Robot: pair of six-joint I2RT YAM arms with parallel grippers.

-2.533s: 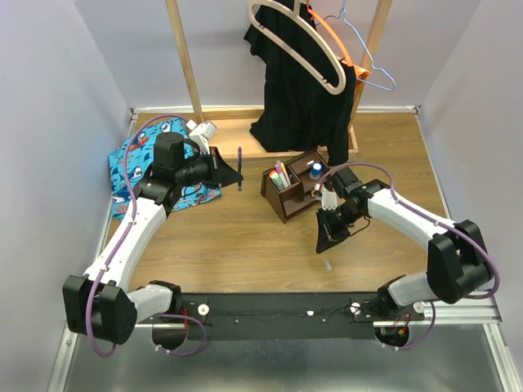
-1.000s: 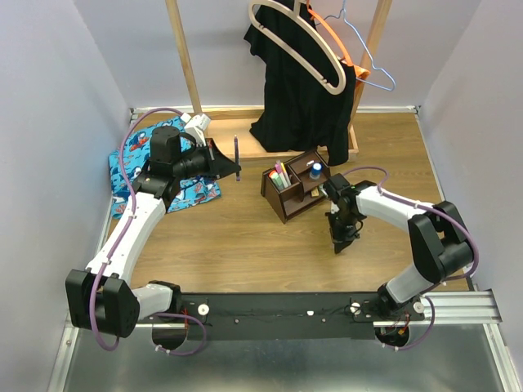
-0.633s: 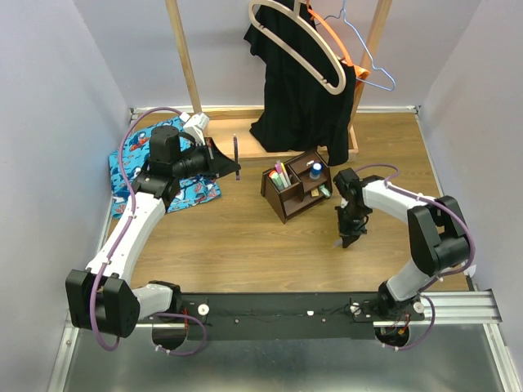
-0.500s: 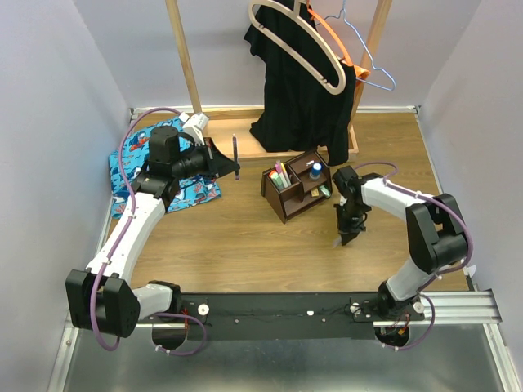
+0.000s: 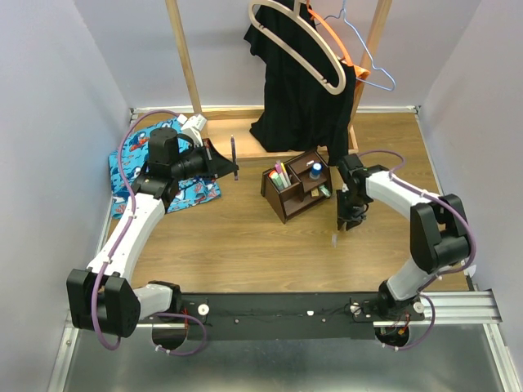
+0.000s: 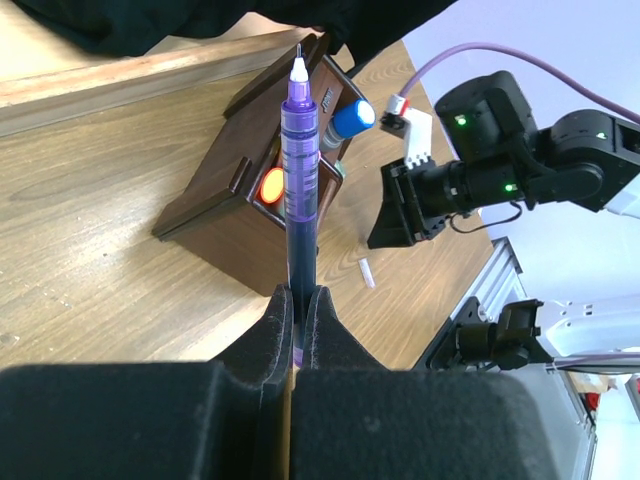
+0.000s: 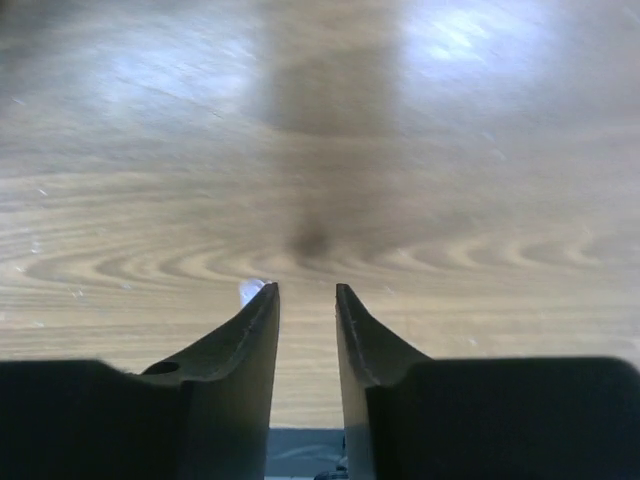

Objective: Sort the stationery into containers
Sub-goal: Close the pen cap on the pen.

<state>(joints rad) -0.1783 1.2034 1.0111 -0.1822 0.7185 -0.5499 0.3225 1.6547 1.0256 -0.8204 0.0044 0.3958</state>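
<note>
A wooden bench [image 5: 245, 245] is carrying everything here, with a black garment [image 5: 298, 90] hanging on a rack at the back.

Your left hand [image 6: 298, 305] is clenching the pen [image 6: 300, 170] below its middle, so more than half the barrel is standing upright above the fingers with the tip on top. The organizer [image 6: 225, 195] is sitting ahead of this hand and well apart from it, with markers [image 5: 279, 173] already filling some slots.

Your right hand [image 7: 306, 290] is hovering low over bare wood just beside the organizer, its jaws slightly parted and grasping nothing. A small pale piece [image 7: 249, 291] is lying outside the gap, right at the outer side of one finger.

Watch these risks:
- The pen is being gripped below its middle, so a tilt or a knock against the organizer's rim could be levering it loose.
- The pen could be catching on markers already standing in a crowded slot.
- If you are closing the right hand now, it is likely missing the pale piece or flicking it away.
- With both arms working near the organizer, they could be bumping each other.
</note>
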